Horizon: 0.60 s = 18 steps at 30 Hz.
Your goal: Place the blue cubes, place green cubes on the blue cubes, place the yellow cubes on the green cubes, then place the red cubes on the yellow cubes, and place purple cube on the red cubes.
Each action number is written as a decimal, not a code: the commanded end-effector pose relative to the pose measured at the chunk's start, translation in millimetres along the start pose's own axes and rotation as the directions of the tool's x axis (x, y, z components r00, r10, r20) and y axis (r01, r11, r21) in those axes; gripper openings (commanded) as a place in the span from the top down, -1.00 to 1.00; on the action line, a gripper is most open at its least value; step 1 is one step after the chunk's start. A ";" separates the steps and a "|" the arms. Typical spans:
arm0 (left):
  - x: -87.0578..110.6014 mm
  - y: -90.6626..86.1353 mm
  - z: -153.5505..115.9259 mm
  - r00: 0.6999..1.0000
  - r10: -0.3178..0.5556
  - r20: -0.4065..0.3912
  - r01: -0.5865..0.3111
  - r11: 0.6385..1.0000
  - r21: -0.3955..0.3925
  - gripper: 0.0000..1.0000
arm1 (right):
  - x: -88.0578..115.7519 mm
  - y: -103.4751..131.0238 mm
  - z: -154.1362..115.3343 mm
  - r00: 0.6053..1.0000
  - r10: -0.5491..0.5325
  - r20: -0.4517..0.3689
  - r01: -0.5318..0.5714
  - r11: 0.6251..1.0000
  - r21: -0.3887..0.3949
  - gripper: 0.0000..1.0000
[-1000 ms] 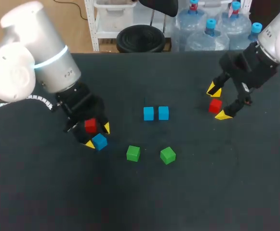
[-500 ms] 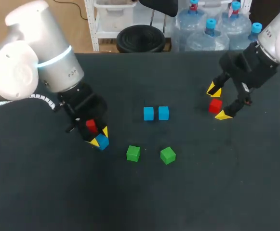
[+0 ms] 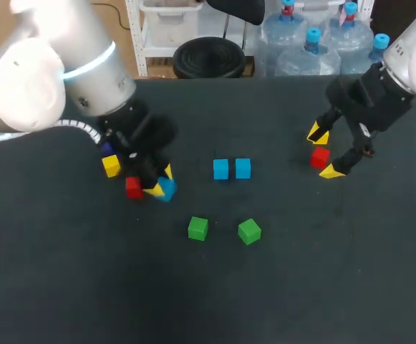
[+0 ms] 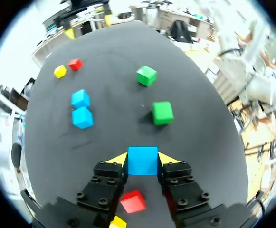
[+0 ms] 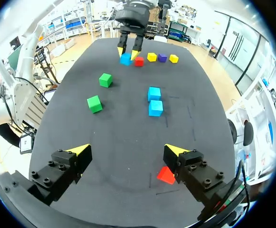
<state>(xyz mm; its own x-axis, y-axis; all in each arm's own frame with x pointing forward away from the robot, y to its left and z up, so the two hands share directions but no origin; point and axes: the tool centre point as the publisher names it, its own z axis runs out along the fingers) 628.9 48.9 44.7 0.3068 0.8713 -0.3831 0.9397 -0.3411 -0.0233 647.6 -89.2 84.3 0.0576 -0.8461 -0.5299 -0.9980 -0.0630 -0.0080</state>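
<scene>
Left gripper [image 3: 160, 186]: fingers closed in on the held blue cube [image 4: 142, 160], one yellow tip flat against each of two opposite faces.
Held blue cube: sits right at the fingertips, lifted clear of the dark table [image 3: 301, 272].
Look of the cubes: small, sharp-edged blocks of one solid colour each, all faces plain.
Red cube [image 3: 134, 187]: lies on the table just behind the left fingertips, under the gripper body in the left wrist view.
Yellow cube [image 3: 111, 165]: farther back behind the left gripper, beside that arm.
Blue pair [image 3: 232, 168]: two cubes side by side, ahead of the left gripper and off to one side, near it.
Green cubes [image 3: 223, 230]: two, set apart from each other, ahead of the left gripper.
Right gripper [image 3: 323, 152]: fingers spread wide, gripping nothing.
Second red cube [image 3: 320, 156]: on the table between the right fingers, close to one tip.
Change: the left arm has carried its blue cube up and closer to the blue pair, uncovering the yellow cube; the right arm has not moved.
</scene>
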 end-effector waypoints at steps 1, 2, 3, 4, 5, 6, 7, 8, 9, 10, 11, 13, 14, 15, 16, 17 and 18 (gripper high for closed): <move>-6.9 14.6 3.2 0.996 -0.085 -0.002 0.084 0.996 -0.029 1.00 | 0.1 -0.8 0.7 1.000 -0.001 0.002 0.001 1.000 -0.001 -1.00; -7.4 19.5 4.1 0.993 -0.115 0.007 0.115 0.993 -0.041 1.00 | 0.1 -0.8 0.7 1.000 -0.001 0.002 0.001 1.000 -0.001 -1.00; -7.1 23.9 4.8 0.991 -0.134 0.015 0.135 0.990 -0.051 1.00 | 0.1 -0.8 0.7 1.000 -0.001 0.002 0.001 1.000 -0.001 -1.00; -7.0 28.0 5.4 0.988 -0.149 0.025 0.151 0.987 -0.062 1.00 | 0.1 -0.8 0.7 1.000 -0.001 0.002 0.001 1.000 -0.001 -1.00; -7.0 32.1 6.2 0.985 -0.170 0.036 0.172 0.983 -0.069 1.00 | 0.1 -0.8 0.7 1.000 -0.001 0.002 0.001 1.000 -0.001 -1.00; -7.1 36.7 7.3 0.982 -0.182 0.038 0.185 0.980 -0.077 1.00 | 0.1 -0.8 0.7 1.000 -0.001 0.002 0.001 1.000 -0.001 -1.00; -7.8 40.7 8.6 0.982 -0.186 0.035 0.188 0.979 -0.085 1.00 | 0.1 -0.8 0.7 1.000 -0.001 0.002 0.001 1.000 -0.001 -1.00; -8.4 44.7 10.0 0.981 -0.193 0.034 0.195 0.977 -0.089 1.00 | 0.1 -0.8 0.7 1.000 -0.001 0.002 0.001 1.000 -0.001 -1.00; -9.0 49.3 11.7 0.979 -0.199 0.036 0.201 0.975 -0.092 1.00 | 0.1 -0.8 0.7 1.000 -0.001 0.002 0.001 1.000 -0.001 -1.00; -9.4 53.2 13.2 0.978 -0.204 0.036 0.207 0.974 -0.095 1.00 | 0.1 -0.8 0.7 1.000 -0.001 0.002 0.001 1.000 -0.001 -1.00; -9.6 57.3 14.7 0.976 -0.212 0.038 0.215 0.972 -0.098 1.00 | 0.1 -0.8 0.7 1.000 -0.001 0.002 0.001 1.000 -0.001 -1.00; -10.2 64.8 17.7 0.971 -0.234 0.038 0.237 0.967 -0.095 1.00 | 0.1 -0.8 0.7 1.000 -0.001 0.002 0.001 1.000 -0.001 -1.00; -11.0 67.6 18.6 0.969 -0.245 0.038 0.247 0.964 -0.098 1.00 | 0.1 -0.8 0.7 1.000 -0.001 0.002 0.001 1.000 -0.001 -1.00; -11.6 70.7 19.0 0.963 -0.264 0.048 0.268 0.959 -0.097 1.00 | 0.1 -0.8 0.7 1.000 -0.001 0.002 0.001 1.000 -0.001 -1.00; -12.2 73.0 19.5 0.960 -0.275 0.051 0.279 0.955 -0.099 1.00 | 0.1 -0.8 0.7 1.000 -0.001 0.002 0.001 1.000 -0.001 -1.00; -13.5 74.8 20.2 0.955 -0.292 0.049 0.296 0.950 -0.101 1.00 | 0.1 -0.8 0.7 1.000 -0.001 0.002 0.001 1.000 -0.001 -1.00; -14.4 76.5 21.0 0.949 -0.310 0.052 0.314 0.944 -0.100 1.00 | 0.1 -0.8 0.7 1.000 -0.001 0.002 0.001 1.000 -0.001 -1.00</move>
<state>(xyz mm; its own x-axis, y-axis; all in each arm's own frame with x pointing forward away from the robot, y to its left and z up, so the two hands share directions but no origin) 683.2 10.8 32.5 0.0054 0.9080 -0.4188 0.9993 -0.0200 -0.0306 647.6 -89.2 84.2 0.0576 -0.8461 -0.5299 -0.9980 -0.0629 -0.0079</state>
